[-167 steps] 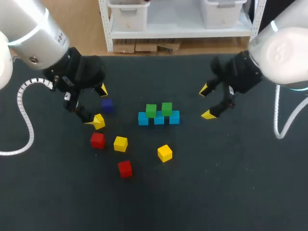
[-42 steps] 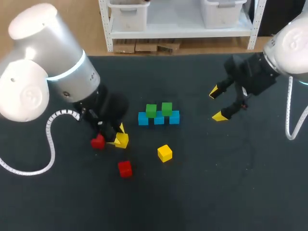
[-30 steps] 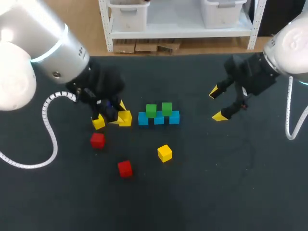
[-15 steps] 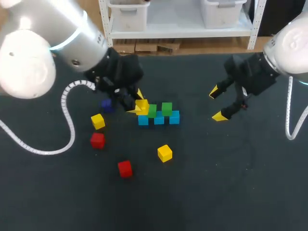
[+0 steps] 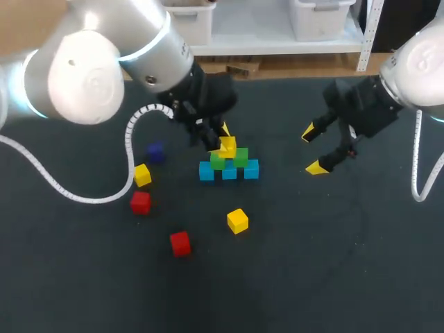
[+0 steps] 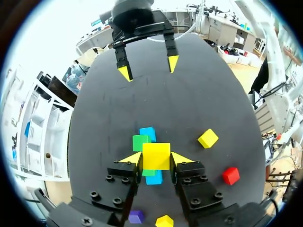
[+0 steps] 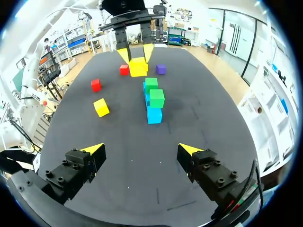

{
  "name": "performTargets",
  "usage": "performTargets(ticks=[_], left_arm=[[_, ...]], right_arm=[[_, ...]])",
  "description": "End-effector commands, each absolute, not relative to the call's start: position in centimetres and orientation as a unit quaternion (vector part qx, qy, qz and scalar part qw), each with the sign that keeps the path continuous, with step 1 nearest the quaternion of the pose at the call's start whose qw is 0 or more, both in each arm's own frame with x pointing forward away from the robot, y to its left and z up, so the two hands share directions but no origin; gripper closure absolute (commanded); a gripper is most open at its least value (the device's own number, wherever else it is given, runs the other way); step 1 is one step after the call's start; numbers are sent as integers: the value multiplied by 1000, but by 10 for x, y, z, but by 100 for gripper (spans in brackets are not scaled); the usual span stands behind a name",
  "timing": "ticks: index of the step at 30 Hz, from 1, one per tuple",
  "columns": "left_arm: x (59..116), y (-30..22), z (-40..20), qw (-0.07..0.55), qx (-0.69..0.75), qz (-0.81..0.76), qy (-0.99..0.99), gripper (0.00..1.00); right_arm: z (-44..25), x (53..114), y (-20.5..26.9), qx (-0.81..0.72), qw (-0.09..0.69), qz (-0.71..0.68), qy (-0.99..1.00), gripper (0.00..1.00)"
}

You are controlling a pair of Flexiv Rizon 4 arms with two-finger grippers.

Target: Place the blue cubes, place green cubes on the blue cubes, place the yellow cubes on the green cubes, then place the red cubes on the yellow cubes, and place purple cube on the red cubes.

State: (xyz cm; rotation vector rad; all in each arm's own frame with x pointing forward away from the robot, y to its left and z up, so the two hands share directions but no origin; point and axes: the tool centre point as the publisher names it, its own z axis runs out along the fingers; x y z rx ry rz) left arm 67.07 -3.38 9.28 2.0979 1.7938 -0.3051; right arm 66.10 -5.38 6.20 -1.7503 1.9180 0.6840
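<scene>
The left claw [image 5: 223, 142] has its two yellow tips pressed on opposite sides of a yellow cube [image 5: 227, 147]. The cube hangs right over the two green cubes [image 5: 241, 157]; whether it touches them cannot be told. In the left wrist view this cube and the claw's black body hide most of the stack, leaving one green cube, a strip of the other and parts of the blue cubes [image 5: 206, 171] showing. The three blue ones sit in a row on the dark, matte table [image 5: 333, 263]. The right claw [image 5: 313, 149] hangs wide open and empty, well apart to the right. Loose to the left and near side lie a purple cube [image 5: 154, 152], two more yellow cubes [image 5: 237, 220] and two red cubes [image 5: 180, 243], all plain, sharp-edged blocks.
</scene>
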Motion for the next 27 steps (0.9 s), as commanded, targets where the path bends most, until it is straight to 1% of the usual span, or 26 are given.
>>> performTargets(ticks=[1, 27], left_arm=[[684, -43, 88, 164, 745, -107, 638, 100], [700, -41, 72, 139, 729, -96, 663, 100]], right_arm=[[61, 662, -54, -635, 227, 249, 695, 0], [61, 662, -54, -635, 227, 249, 695, 0]])
